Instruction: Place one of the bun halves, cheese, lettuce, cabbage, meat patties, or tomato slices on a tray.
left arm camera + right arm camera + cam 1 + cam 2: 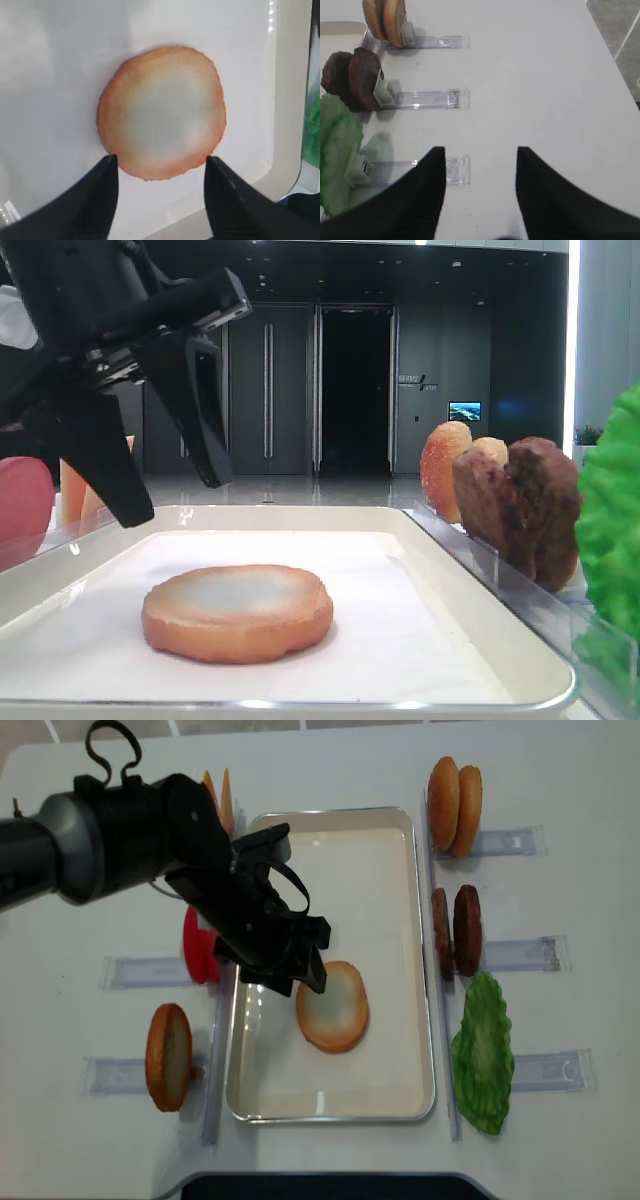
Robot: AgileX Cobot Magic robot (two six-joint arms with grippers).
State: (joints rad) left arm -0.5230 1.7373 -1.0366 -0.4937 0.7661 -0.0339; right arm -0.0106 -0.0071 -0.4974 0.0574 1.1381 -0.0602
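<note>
Fingers (102, 200) of the left gripper (159, 200) are spread apart above the bun half (162, 112), nothing clamped between them.

So the bun half lies flat, pale toasted face up, on the white paper in the tray (390, 825), a bit toward the near end and roughly mid-width. From the left wrist view the two black fingers sit either side of its near edge, clear of it as far as I can see. Right gripper (480, 192) hangs over bare table on the right with its fingers apart too, holding nothing. Right of the tray: two more buns (454, 805) standing on edge at the far end, meat patties (455, 932) upright in the middle, lettuce (483, 1053) nearest. Left side has a tomato slice (194, 945), another bun (168, 1057) near and cheese (226, 800) far, partly hidden by the arm.
</note>
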